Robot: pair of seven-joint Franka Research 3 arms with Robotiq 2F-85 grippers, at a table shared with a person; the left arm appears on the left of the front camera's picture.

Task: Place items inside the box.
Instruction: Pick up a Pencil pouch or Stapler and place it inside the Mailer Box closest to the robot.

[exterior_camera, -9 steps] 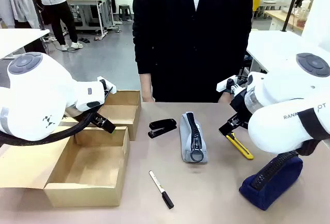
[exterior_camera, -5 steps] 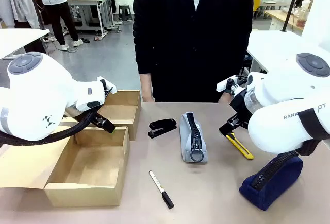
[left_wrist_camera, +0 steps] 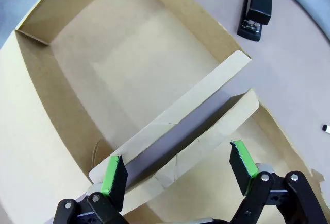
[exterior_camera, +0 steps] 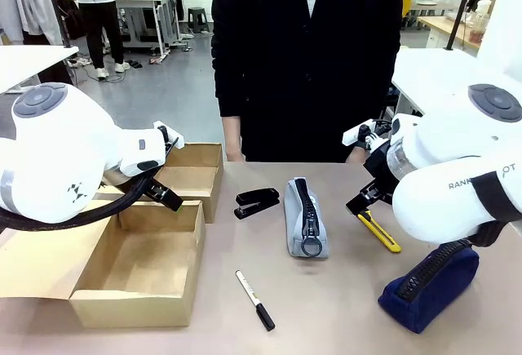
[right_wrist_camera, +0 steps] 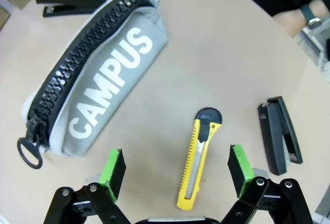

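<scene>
The box [exterior_camera: 139, 269] lies open at the front left, its flap folded out to the left. On the table lie a black stapler [exterior_camera: 257, 202], a grey zip pencil case [exterior_camera: 304, 216], a yellow utility knife [exterior_camera: 379, 231], a white marker [exterior_camera: 255, 299] and a navy pouch [exterior_camera: 428, 286]. My left gripper [left_wrist_camera: 178, 165] hangs open over the cardboard wall where the box [left_wrist_camera: 206, 193] meets the smaller one. My right gripper [right_wrist_camera: 178, 167] is open above the knife [right_wrist_camera: 198, 157], holding nothing, with the pencil case [right_wrist_camera: 98, 90] to its left.
A smaller cardboard box [exterior_camera: 192, 177] sits just behind the box. A person in black stands at the far edge, a wrist [right_wrist_camera: 309, 15] near the table. Another black stapler [right_wrist_camera: 281, 134] lies right of the knife. Bare table stretches around the marker.
</scene>
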